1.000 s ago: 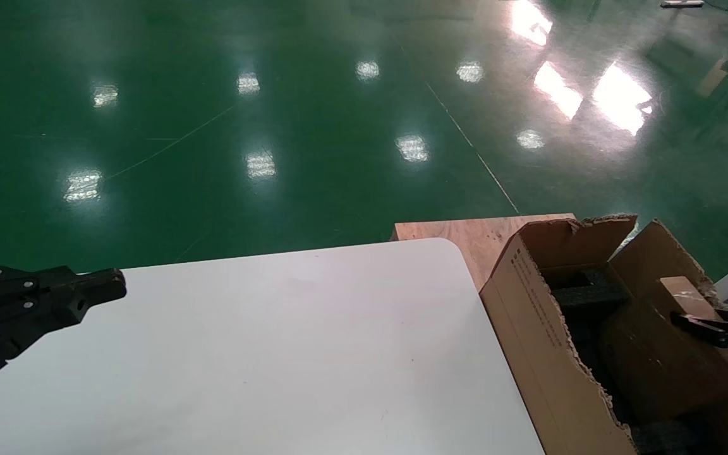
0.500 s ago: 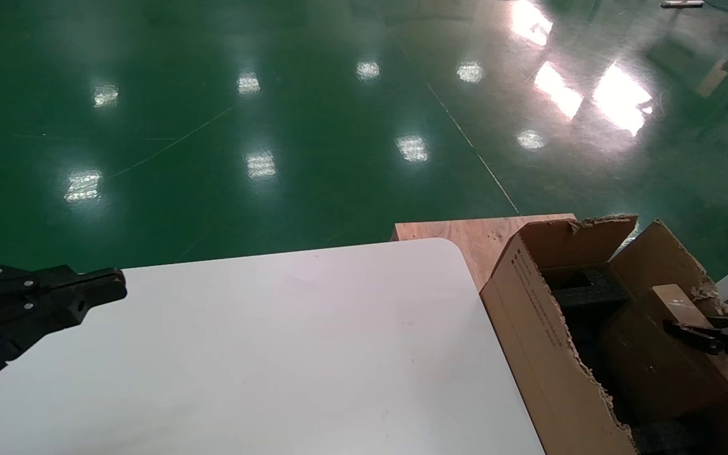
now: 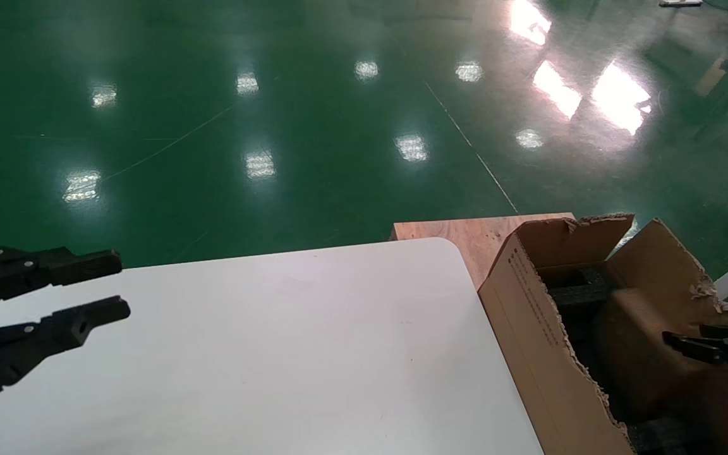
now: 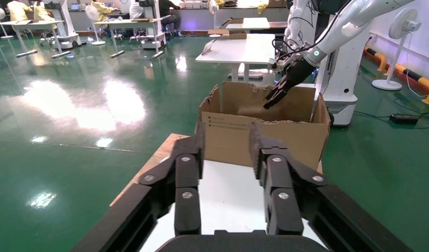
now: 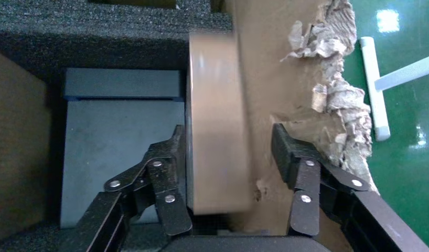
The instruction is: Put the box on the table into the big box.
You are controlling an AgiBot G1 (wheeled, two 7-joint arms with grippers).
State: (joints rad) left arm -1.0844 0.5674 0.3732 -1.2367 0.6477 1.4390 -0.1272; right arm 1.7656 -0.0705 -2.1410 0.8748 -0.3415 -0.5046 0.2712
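Note:
The small brown box [image 5: 217,105] shows blurred in the right wrist view, inside the big box [image 3: 528,316] beside its torn wall [image 5: 275,79] and above black foam [image 5: 123,42]. My right gripper [image 5: 228,136] is open around it, with a clear gap on one side. In the head view that gripper [image 3: 673,341] reaches into the carton at the right and the small box is visible. My left gripper [image 3: 121,284] is open and empty over the left of the white table [image 3: 275,347]; in the left wrist view [image 4: 226,136] it faces the carton [image 4: 291,139].
A pale plywood board [image 3: 471,237] lies behind the table's far right corner, under the carton. Black foam [image 3: 576,294] fills the carton's back. Green floor lies beyond the table's far edge. Other tables and robots stand far off.
The right gripper has opened and the small box has dropped into the carton. The left gripper has gone from shut to open.

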